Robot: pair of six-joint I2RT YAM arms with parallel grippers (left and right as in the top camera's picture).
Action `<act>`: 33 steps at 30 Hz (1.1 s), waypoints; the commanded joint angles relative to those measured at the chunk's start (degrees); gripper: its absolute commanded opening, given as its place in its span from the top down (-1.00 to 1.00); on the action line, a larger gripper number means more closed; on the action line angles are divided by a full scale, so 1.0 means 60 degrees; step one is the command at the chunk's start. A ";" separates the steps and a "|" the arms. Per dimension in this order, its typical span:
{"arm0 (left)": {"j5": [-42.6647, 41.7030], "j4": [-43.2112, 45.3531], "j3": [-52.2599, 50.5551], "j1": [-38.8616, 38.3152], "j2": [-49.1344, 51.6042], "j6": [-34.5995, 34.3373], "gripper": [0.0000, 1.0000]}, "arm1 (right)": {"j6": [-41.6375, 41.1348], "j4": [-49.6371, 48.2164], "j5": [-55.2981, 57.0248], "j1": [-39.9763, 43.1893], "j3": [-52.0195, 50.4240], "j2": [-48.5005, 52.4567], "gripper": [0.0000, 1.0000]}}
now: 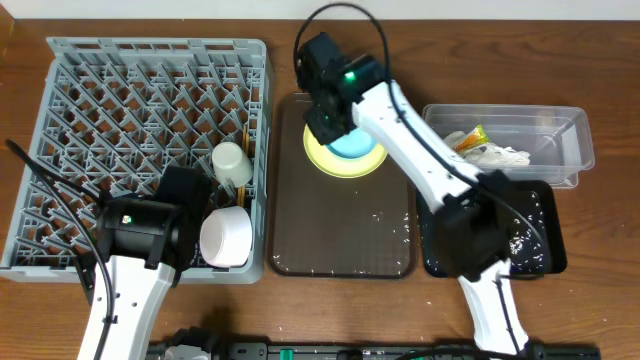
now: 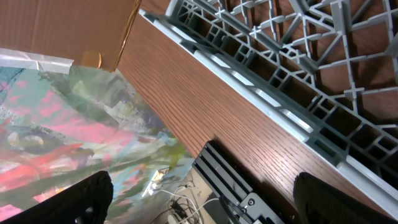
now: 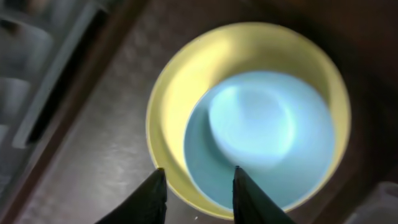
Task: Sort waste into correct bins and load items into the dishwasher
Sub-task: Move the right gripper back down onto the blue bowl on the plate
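A yellow plate [image 1: 341,162] with a light blue bowl [image 1: 356,146] on it sits at the far end of the brown serving tray [image 1: 340,235]. My right gripper [image 3: 198,186] hovers over them, open, with nothing between its fingers; one tip is over the plate's rim [image 3: 163,124] and the other over the blue bowl [image 3: 261,143]. The grey dish rack [image 1: 120,110] holds a white cup [image 1: 231,163], a white bowl [image 1: 226,237] and chopsticks [image 1: 246,150]. My left gripper [image 2: 202,199] is open and empty at the rack's near edge [image 2: 267,99].
The clear tub [image 1: 560,125] at the right holds a white tissue [image 1: 497,155] and a green-and-orange wrapper [image 1: 470,137]. In front of it is the black tray [image 1: 545,215] with pale crumbs [image 1: 520,243]. Crumbs also speckle the brown tray's near end.
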State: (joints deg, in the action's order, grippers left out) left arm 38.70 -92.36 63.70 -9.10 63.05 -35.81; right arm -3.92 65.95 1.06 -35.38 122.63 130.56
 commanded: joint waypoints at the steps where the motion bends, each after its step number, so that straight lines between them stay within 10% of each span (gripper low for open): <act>1: 0.0036 -0.0703 0.0026 0.0033 -0.0025 -0.0080 -0.87 | 0.0047 0.0084 0.0164 -0.0051 -0.0033 0.0619 0.47; 33: 0.0036 -0.0703 0.0026 0.0033 -0.0025 -0.0080 -0.87 | 0.0120 0.0131 -0.0277 -0.0189 0.0073 0.0484 0.49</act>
State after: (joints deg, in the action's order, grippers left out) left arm 38.70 -92.36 63.70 -9.10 63.05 -35.83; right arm -3.75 67.13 1.52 -36.18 122.39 136.77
